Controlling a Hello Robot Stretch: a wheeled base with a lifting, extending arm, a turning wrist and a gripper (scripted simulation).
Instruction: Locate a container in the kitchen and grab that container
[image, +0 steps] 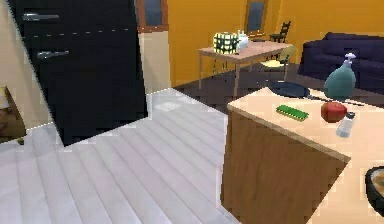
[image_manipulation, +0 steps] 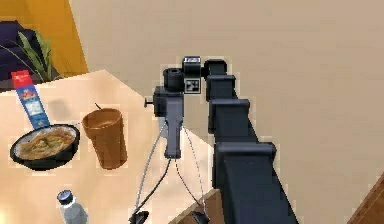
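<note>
I am hanging my gripper (image_manipulation: 168, 206) over the kitchen counter (image_manipulation: 112, 92), and the container I am after looks to be the brown cup (image_manipulation: 105, 138), standing upright just beside the gripper on the arm side view's left. I can see the fingers are set open, and even with the cup this close I can see they are not holding anything.

I am watching for trouble. The cup is tall and looks light, so a sideways brush from the gripper body could tip it, or shove it into the bowl of food (image_manipulation: 45, 146) sitting close on its far side. The clear bottle (image_manipulation: 67, 206) is standing low near the fingers, and a careless swing could topple it. The counter edge is running under my arm, so anything knocked that way is likely heading for the floor.

I am counting on the arm side:
- one brown cup
- one bowl
- one blue carton (image_manipulation: 30, 100)
- one clear bottle

Looking ahead, I am counting:
- one teal vase (image: 341, 76)
- one red apple (image: 334, 111)
- one dark pan (image: 291, 90)
- one green item (image: 291, 111)
- one black fridge (image: 85, 60)
</note>
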